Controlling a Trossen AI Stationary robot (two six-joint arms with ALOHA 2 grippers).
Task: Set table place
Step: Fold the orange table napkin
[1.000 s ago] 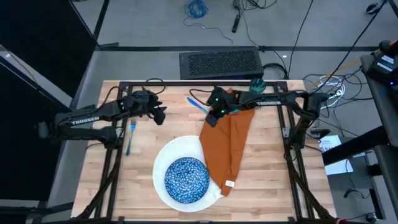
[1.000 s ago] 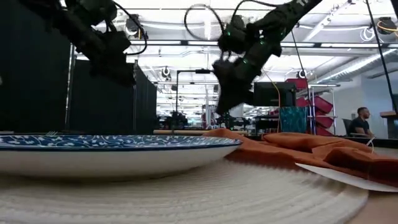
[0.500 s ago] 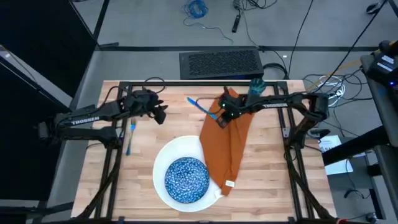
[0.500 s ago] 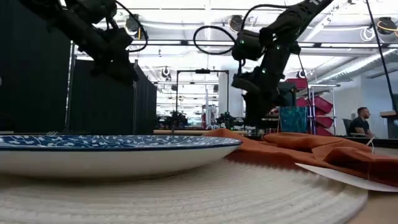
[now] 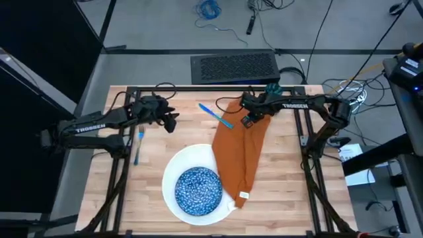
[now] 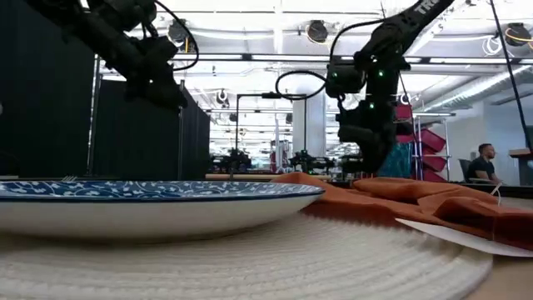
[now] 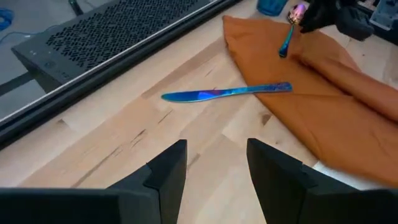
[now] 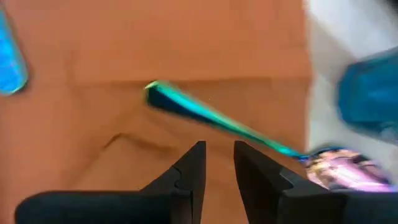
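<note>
On the table [image 5: 291, 185] a blue patterned plate [image 5: 197, 188] sits on a white woven placemat. An orange napkin [image 5: 241, 155] lies flat to the plate's right. A light-blue knife [image 7: 227, 93] rests half on the wood, with its handle end on the napkin's far left edge. A teal spoon [image 8: 205, 112] lies on the napkin's far end, near the teal cup [image 5: 272, 89]. My right gripper [image 5: 248, 119] hovers just above the spoon, its fingers a narrow gap apart and empty. My left gripper [image 5: 170, 123] waits open at far left, beside a fork [image 5: 138, 145].
Black rail frames run along both sides and the far edge of the table. A dark perforated box [image 5: 234, 66] sits behind the far edge. Bare wood shows between the knife and the left gripper and to the right of the napkin.
My right gripper has travelled toward the table's right edge, from beside the knife across the napkin's far end to a spot over the spoon. The knife stays where it lay.
</note>
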